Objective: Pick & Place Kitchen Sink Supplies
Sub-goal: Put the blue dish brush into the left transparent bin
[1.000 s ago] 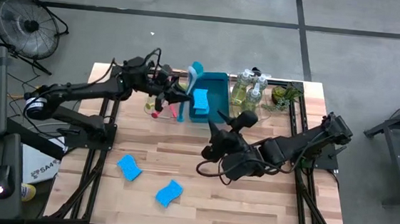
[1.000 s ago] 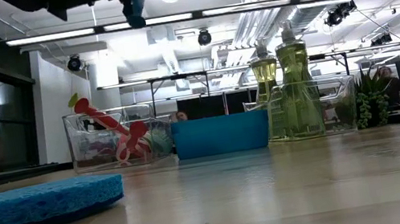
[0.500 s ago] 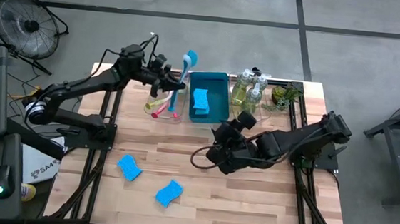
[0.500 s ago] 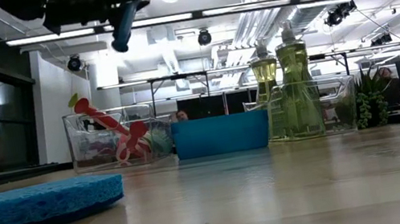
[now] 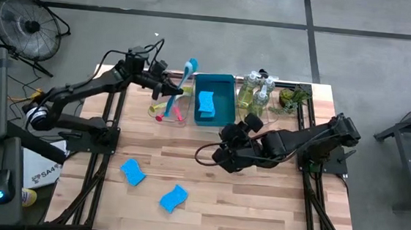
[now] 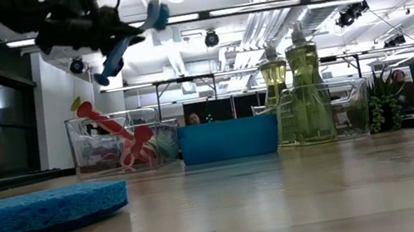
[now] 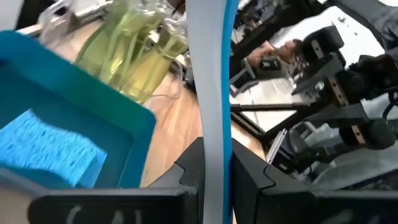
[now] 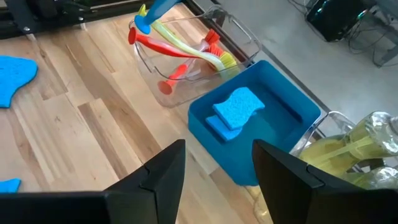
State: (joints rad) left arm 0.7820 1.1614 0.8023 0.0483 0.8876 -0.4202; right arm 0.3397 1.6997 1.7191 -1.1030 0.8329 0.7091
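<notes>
My left gripper [image 5: 169,90] is shut on a teal dish brush [image 5: 187,73], held in the air over the clear tray [image 5: 163,113]; the low view shows the brush [image 6: 123,44] slanting high above that tray [image 6: 123,143]. In the tray lie a pink brush [image 8: 171,50] and a yellow-green one [image 8: 196,50]. Two blue sponges lie stacked in the blue bin [image 5: 226,87], and two more sponges [image 5: 133,172] [image 5: 173,198] lie flat on the table. Pump bottles [image 5: 254,91] stand right of the bin. My right gripper [image 5: 227,140] hovers open, near the bin's near side. My left gripper pinches the teal brush's handle [image 7: 214,137] between its two fingers [image 7: 186,180]. The fingers come about level from the table's left. The brush is lifted clear and slanted, its head [image 5: 190,64] toward the far edge, above the clear tray.
A small green plant [image 5: 292,98] stands at the far right corner beside the bottles' clear tray. The near half of the wooden table [image 5: 257,207] holds only the two loose sponges. A fan [image 5: 25,24] stands on the floor off the far left.
My left gripper has carried the teal brush from the blue bin's left edge toward the table's left, over the clear tray, and sunk a little; the brush has tipped from near upright to a slant. My right gripper has rolled and tipped downward beside the bin.
</notes>
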